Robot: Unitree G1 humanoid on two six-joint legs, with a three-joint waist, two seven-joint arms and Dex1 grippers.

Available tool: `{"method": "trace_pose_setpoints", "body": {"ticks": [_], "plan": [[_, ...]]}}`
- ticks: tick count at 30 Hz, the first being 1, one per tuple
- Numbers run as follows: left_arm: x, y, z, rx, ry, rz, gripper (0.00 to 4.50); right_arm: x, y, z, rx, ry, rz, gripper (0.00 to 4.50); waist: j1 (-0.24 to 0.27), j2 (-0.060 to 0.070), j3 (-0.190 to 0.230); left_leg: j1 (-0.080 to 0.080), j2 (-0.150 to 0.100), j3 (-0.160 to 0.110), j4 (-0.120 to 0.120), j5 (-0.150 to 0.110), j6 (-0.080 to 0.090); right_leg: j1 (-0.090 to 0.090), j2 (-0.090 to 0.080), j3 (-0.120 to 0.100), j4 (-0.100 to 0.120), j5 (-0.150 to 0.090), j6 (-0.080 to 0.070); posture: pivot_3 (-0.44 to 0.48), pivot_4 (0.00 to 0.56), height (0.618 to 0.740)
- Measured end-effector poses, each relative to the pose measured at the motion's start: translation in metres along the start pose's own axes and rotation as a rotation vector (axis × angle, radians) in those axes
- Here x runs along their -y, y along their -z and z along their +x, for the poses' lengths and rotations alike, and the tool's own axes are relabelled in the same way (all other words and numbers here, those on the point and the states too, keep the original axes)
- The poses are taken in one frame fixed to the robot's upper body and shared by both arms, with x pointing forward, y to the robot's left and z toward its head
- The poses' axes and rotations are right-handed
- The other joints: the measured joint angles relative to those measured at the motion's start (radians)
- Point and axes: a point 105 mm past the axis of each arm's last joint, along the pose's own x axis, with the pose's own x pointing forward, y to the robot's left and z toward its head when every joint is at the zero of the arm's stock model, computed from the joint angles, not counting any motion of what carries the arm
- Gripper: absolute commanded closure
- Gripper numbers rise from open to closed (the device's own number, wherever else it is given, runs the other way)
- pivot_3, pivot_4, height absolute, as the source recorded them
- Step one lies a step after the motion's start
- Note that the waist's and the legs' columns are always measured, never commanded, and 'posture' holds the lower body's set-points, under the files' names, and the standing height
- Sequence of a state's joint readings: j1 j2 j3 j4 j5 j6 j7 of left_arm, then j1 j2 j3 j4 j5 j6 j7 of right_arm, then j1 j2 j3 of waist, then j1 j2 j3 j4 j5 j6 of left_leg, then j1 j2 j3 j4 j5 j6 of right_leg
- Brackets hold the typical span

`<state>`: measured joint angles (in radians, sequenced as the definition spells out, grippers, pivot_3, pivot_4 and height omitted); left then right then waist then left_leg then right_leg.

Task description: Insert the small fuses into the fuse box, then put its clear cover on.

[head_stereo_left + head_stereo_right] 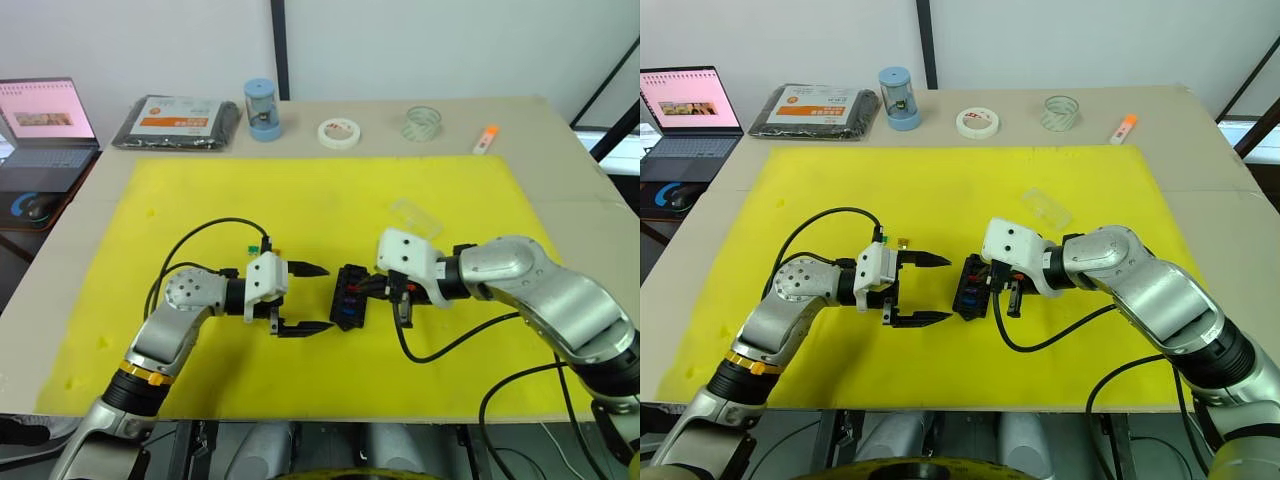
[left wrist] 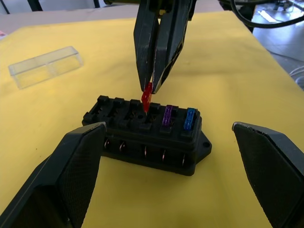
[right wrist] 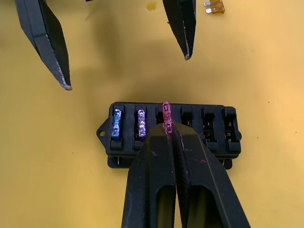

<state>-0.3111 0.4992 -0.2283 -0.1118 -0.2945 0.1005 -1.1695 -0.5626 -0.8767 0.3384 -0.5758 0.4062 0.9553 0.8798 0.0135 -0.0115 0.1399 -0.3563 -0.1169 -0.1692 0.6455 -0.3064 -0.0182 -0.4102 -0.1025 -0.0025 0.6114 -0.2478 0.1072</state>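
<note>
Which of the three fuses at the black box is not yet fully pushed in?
The red fuse, held by the right gripper; the purple fuse and blue fuse sit seated.

A lab or test bench, by the look of it: a plain table (image 1: 560, 150) carries a yellow work mat (image 1: 200, 200). Beyond the left gripper (image 1: 305, 298) sit an open laptop (image 1: 45, 135) (on a side stand), tape rolls (image 1: 338, 132) and a marker (image 1: 485, 139), against bare white walls.
</note>
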Motion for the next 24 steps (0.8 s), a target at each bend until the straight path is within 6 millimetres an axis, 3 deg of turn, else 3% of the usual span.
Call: {"method": "trace_pose_setpoints", "body": {"ticks": [24], "plan": [[0.003, 0.001, 0.002, -0.001, 0.012, -0.006, 0.03, -0.002, 0.009, 0.011, -0.022, 0.015, 0.015, 4.50, -0.001, 0.000, 0.000, 0.001, 0.000, 0.000, 0.000, 0.000, 0.000, 0.000, 0.000, 0.000, 0.000, 0.000, 0.000, 0.000, 0.150, 0.740]]}}
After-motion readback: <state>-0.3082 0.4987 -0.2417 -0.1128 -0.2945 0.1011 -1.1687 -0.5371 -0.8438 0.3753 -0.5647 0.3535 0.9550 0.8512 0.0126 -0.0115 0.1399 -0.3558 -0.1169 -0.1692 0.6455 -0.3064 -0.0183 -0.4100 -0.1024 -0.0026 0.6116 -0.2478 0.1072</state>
